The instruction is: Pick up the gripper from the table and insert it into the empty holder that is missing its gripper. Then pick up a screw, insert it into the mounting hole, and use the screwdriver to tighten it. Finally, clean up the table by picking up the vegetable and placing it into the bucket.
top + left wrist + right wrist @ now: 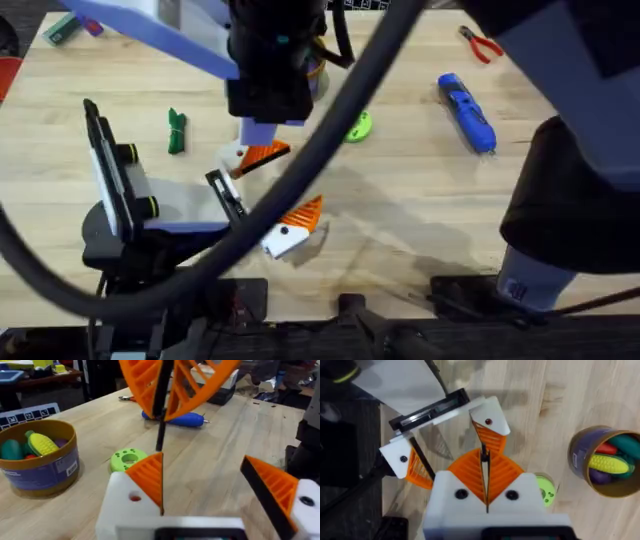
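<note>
My left gripper (202, 465) is open low over the table, with an orange wedge on each white block. The near holder (122, 507) carries the orange gripper (150, 477) and shows its mounting hole (134, 497), which also appears from above (488, 422). My right gripper (484, 472) hangs above it, shut on a thin black rod (161, 430) whose tip meets the wedge's upper edge. The blue screwdriver (465, 112) lies at the far right. The dark green vegetable (176, 130) lies to the left. The bucket (40, 467) holds toy vegetables.
A lime green ring (358, 126) lies just beyond the grippers, near the bucket (580, 455). Red-handled pliers (482, 45) rest at the far right corner. The right arm (270, 60) and its cable loom dark across the middle of the overhead view.
</note>
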Motion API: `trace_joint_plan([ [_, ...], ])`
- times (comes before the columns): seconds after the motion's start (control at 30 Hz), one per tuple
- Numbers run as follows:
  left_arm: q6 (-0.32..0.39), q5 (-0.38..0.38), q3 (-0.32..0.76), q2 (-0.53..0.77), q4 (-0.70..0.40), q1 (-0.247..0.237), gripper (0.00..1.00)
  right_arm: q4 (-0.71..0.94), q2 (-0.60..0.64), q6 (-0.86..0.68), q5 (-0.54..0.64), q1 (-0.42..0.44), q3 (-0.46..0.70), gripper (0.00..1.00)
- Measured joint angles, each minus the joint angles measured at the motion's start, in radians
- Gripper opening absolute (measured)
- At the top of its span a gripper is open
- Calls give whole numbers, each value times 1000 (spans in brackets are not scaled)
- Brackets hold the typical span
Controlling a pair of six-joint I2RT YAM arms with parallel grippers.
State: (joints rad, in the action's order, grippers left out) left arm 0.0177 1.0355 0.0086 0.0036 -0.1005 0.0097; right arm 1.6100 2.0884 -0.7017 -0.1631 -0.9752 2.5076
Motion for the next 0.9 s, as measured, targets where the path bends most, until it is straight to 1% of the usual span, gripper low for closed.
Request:
trace_joint_plan([
  [0.33, 0, 0, 0, 0, 0, 0, 986, -45, 0, -3, -37, -2, 0, 6],
  [0.57, 0, 0, 0, 0, 0, 0, 985, -50, 2, -3, -41, -2, 0, 6],
  [0.9, 0, 0, 0, 0, 0, 0, 987, -44, 46, -2, -42, -13, 0, 6],
])
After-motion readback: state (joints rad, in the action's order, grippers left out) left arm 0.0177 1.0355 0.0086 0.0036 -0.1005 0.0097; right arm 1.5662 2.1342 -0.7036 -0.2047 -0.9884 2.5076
